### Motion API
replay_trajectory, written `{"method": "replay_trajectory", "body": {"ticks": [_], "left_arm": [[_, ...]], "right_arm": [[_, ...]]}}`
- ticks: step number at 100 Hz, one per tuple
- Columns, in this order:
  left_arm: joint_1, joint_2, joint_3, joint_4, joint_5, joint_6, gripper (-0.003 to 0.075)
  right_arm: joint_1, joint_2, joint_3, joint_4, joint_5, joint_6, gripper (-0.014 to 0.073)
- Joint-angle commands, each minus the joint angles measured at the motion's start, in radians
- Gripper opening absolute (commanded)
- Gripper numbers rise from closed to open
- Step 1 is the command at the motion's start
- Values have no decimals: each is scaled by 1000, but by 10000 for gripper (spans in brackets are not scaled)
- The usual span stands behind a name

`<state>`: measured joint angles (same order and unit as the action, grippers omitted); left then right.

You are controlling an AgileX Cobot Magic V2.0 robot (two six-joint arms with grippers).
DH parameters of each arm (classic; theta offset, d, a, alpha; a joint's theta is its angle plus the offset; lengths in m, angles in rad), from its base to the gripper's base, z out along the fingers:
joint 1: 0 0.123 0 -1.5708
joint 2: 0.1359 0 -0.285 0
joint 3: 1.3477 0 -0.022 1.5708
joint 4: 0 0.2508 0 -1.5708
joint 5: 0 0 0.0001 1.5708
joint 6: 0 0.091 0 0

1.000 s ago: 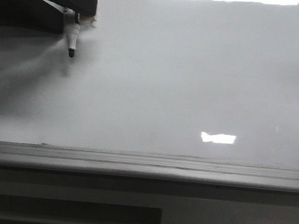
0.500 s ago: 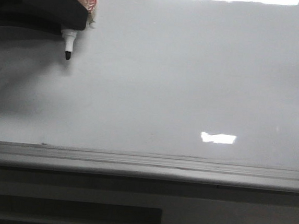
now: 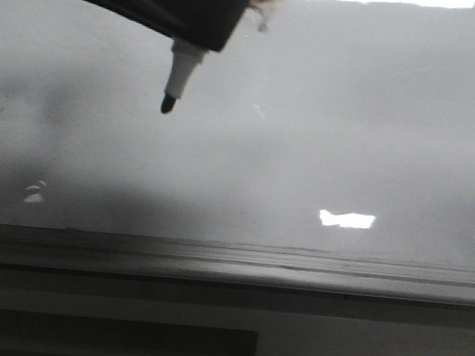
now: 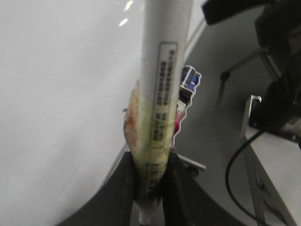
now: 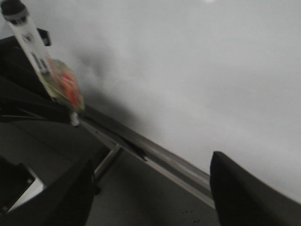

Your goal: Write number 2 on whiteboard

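Note:
The whiteboard (image 3: 324, 136) is a glossy pale grey board that fills the front view. It shows no black strokes of the number 2. My left gripper (image 3: 202, 35) comes in from the top left and is shut on a white marker pen (image 3: 180, 71). The pen's black tip (image 3: 167, 104) points down and slightly left, close over the board. In the left wrist view the pen's barrel (image 4: 162, 94) runs up from between the dark fingers (image 4: 123, 188), with the board (image 4: 56, 94) beside it. My right gripper (image 5: 150, 193) is open and empty below the board's rail (image 5: 155, 155).
A grey metal rail (image 3: 230, 265) runs along the board's near edge, with a dark recessed panel (image 3: 107, 337) under it. The left wrist view shows a black stand (image 4: 277, 94), a looped cable (image 4: 235, 165) and a small serrated packet (image 4: 188, 84) beside the board.
My left gripper has moved right and a little down with the pen. The tip is now further right on the board and the pen leans more.

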<state>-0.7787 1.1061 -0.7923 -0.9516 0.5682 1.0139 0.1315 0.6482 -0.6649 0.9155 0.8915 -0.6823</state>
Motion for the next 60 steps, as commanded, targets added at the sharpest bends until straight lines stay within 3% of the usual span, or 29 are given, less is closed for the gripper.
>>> {"method": "replay_trajectory", "body": {"ticks": [1,12,31,60], "left_arm": [[-55,17,-64,128,-8,-102,-20],[-99,53,-98,240,-5,-157,-20],[-127,107,-154,273,0,-157,-20],[-127,175,-231,300,25,-157,-20]], "right_arm": [[-1,78,-105,79,63,-55,464],[-1,174,-196,79,154,-55,464],[1,312,-326,79,289,-55,464],[93,450,-405,79,320,-55,464]]}}
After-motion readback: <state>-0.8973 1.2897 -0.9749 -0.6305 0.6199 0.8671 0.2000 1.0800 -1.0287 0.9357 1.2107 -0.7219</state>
